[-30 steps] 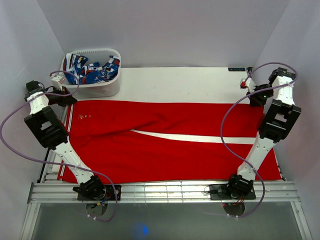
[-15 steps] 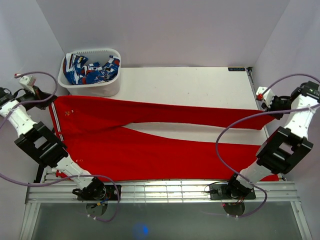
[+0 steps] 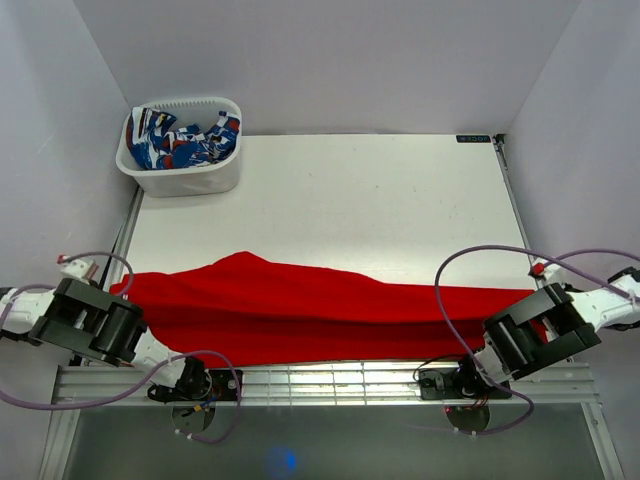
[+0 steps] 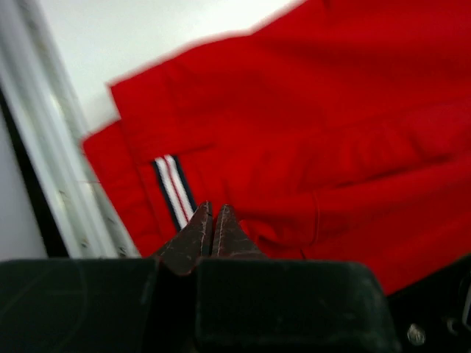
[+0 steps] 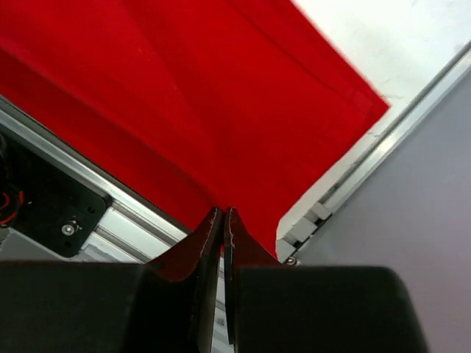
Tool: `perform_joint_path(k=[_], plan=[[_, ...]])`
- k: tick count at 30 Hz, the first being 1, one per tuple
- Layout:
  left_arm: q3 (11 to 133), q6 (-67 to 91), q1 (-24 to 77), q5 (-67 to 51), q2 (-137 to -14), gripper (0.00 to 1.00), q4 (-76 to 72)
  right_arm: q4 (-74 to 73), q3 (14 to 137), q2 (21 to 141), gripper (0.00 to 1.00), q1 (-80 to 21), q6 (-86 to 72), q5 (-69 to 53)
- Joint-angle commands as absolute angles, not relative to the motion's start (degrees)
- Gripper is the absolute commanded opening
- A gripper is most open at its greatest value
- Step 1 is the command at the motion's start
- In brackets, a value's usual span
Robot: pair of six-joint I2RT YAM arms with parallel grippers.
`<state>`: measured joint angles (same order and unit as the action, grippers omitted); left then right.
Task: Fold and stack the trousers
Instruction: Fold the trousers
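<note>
The bright red trousers [image 3: 300,312] lie in a long folded band across the near part of the table, with a raised hump left of the middle. In the left wrist view my left gripper [image 4: 212,210] is shut, its tips pinching the red cloth [image 4: 309,140] beside a blue-white-red striped trim [image 4: 174,193]. In the right wrist view my right gripper [image 5: 223,213] is shut on the edge of the trousers [image 5: 191,95], just above the near rail. Seen from above, both arms sit low at the near corners, and the fingers themselves are hidden there.
A white basket [image 3: 150,178] holding blue-white-red patterned cloth [image 3: 185,140] stands at the far left corner. The white table top [image 3: 350,200] shows beyond the trousers. An aluminium rail [image 3: 330,380] runs along the near edge, and grey walls close in on both sides.
Both arms swung from the far side down to the near edge, drawing the trousers' far edge over the near half. The trousers went from spread flat to a narrow folded band.
</note>
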<state>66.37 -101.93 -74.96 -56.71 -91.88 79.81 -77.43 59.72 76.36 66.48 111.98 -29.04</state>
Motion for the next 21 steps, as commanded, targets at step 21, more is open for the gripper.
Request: perform_joint_path(k=[21], plan=[[62.2, -60.5, -47.1, -31.3, -103.4, 0.0, 42.7, -43.8, 50.6, 82.8, 0.08, 42.5, 109.3, -17.4]])
